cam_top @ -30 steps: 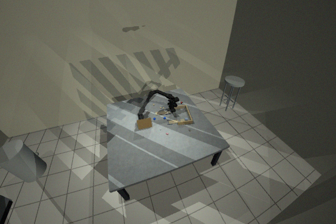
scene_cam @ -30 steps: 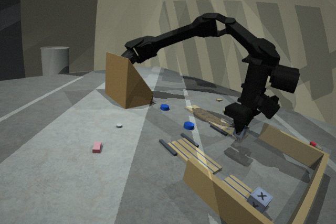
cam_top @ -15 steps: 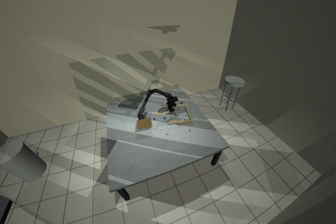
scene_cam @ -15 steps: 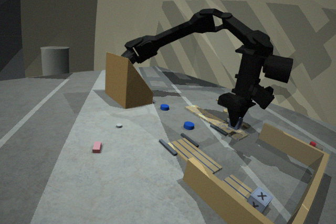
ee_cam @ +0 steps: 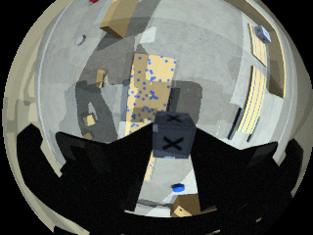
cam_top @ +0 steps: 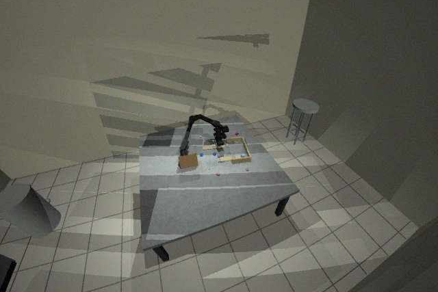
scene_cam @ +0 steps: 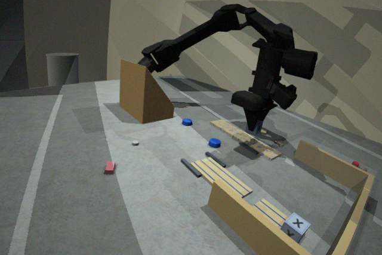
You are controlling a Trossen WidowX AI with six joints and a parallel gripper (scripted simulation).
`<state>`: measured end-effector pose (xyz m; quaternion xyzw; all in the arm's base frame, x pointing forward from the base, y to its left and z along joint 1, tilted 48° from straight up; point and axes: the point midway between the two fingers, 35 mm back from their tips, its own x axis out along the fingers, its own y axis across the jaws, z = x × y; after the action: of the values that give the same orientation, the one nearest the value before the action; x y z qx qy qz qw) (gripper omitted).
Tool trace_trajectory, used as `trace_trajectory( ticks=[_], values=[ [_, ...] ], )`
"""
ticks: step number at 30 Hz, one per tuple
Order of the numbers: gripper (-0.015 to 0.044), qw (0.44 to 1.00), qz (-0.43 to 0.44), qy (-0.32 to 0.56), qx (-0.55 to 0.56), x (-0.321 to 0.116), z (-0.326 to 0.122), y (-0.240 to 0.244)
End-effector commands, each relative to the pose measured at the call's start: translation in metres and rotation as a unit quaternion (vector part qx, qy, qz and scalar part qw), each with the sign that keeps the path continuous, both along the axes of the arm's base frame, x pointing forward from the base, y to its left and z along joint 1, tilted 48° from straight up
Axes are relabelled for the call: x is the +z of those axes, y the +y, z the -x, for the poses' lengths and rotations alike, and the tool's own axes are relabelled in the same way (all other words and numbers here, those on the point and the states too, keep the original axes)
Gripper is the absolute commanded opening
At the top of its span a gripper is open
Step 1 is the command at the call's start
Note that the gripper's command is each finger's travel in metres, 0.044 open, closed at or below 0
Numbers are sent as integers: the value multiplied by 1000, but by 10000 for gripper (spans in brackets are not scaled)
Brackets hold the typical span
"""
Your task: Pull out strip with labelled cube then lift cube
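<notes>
My gripper (cam_top: 220,143) (scene_cam: 253,126) (ee_cam: 171,128) is shut on a blue-grey cube marked X (ee_cam: 173,143). The cube appears raised over the blue-dotted strip, near its side; its exact height is hard to judge. The dotted strip (cam_top: 209,148) (scene_cam: 223,125) (ee_cam: 158,66) lies in one piece with no cube on it. The blue-lined strip is in two pieces with a gap: a longer piece (scene_cam: 220,174) (ee_cam: 253,98) and a shorter piece (scene_cam: 267,210) (ee_cam: 257,46). A second cube, showing X, sits on the shorter piece's far end.
A low wooden wall (cam_top: 246,148) (scene_cam: 330,164) surrounds the far ends on three sides. Dark rails (scene_cam: 190,167) flank the lined strip. Two blue discs (scene_cam: 187,122) (scene_cam: 214,143), a red block (scene_cam: 110,167) and a brown wedge (cam_top: 188,161) (scene_cam: 132,91) stand nearby. Small wooden blocks (ee_cam: 90,119) lie beyond the dotted strip.
</notes>
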<state>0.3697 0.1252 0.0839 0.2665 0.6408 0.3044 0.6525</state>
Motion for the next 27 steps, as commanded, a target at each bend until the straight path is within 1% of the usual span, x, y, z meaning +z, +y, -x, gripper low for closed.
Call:
trace_trajectory(
  ticks=[1, 22, 27],
  values=[
    [0, 1000, -1, 2, 2, -4, 13, -4],
    [0, 1000, -1, 4, 2, -27, 86, -23],
    [0, 1000, -1, 4, 2, -25, 88, -26]
  ],
)
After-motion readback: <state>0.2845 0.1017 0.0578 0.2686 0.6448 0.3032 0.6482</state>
